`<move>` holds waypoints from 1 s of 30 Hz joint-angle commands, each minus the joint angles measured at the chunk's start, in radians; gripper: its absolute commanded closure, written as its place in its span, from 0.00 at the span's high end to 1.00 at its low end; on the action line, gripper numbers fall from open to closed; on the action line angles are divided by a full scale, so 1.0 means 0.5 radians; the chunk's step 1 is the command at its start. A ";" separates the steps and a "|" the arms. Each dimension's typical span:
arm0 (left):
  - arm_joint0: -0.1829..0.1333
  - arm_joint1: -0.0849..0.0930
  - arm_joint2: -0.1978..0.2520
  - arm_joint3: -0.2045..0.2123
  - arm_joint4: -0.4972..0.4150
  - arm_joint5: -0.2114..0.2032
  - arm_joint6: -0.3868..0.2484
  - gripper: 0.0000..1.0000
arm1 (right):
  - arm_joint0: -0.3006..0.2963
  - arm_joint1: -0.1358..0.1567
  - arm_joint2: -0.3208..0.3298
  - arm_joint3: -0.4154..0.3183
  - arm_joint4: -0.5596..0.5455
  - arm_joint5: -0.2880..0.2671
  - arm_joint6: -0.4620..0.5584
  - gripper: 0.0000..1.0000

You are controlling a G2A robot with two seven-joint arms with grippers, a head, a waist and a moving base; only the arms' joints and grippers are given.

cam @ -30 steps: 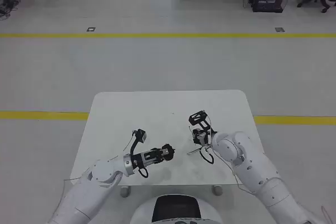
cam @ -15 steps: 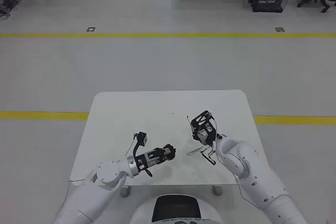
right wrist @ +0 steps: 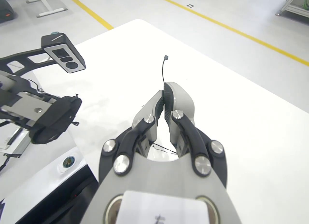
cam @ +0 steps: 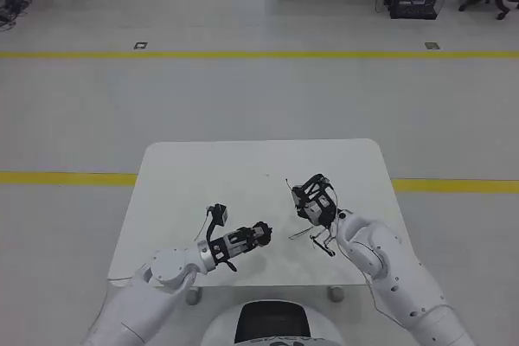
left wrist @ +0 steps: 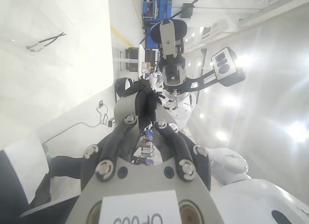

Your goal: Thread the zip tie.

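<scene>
Right gripper [right wrist: 164, 97], centre of its wrist frame: pads pinched tight on zip tie [right wrist: 163, 70]. Thin black strap pokes up out of the tips w/ small square head at the free end, upper centre. Left gripper [left wrist: 144, 100], mid-frame in its own view: fingers closed together. In right wrist view, at left edge, a tiny black bit juts from its tip; can't tell if tie end or part of the pad. Loose ties [left wrist: 45, 41] lie on table [cam: 199, 173], upper left of left wrist frame.

Risks, as judged:
- Strap is thin and floppy w/ head far from the pinch, so head could sway or twist off line on approach.
- Small slot + small tip = little margin. Any misalignment btwn arms prob bends strap instead of threading it.
- Strap could also rotate or slide in the pads.
- Grippers sit near each other in top view, so could bump.

Hard to make out:
- slot in head and which way it faces
- strap length below the pads
- contents of left gripper (black on black)
</scene>
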 commanded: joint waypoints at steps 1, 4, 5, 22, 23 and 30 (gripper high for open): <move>0.003 -0.005 0.019 -0.005 -0.024 0.015 0.023 0.00 | -0.002 -0.001 -0.004 -0.011 0.000 -0.003 -0.029 0.00; 0.003 -0.012 0.058 0.001 -0.031 0.055 0.061 0.00 | -0.046 -0.003 -0.027 -0.020 -0.035 -0.033 -0.203 0.00; 0.004 -0.014 0.068 0.005 -0.049 0.067 0.068 0.00 | -0.060 -0.002 -0.034 -0.022 -0.059 -0.033 -0.244 0.00; -0.006 -0.036 0.121 0.067 -0.197 0.172 0.295 0.00 | -0.113 0.021 -0.147 0.095 0.012 -0.129 -0.620 0.00; -0.005 -0.036 0.120 0.064 -0.193 0.172 0.312 0.00 | -0.107 0.026 -0.156 0.092 -0.001 -0.129 -0.639 0.00; -0.005 -0.042 0.138 0.051 -0.198 0.171 0.340 0.00 | -0.107 0.026 -0.156 0.092 -0.001 -0.129 -0.639 0.00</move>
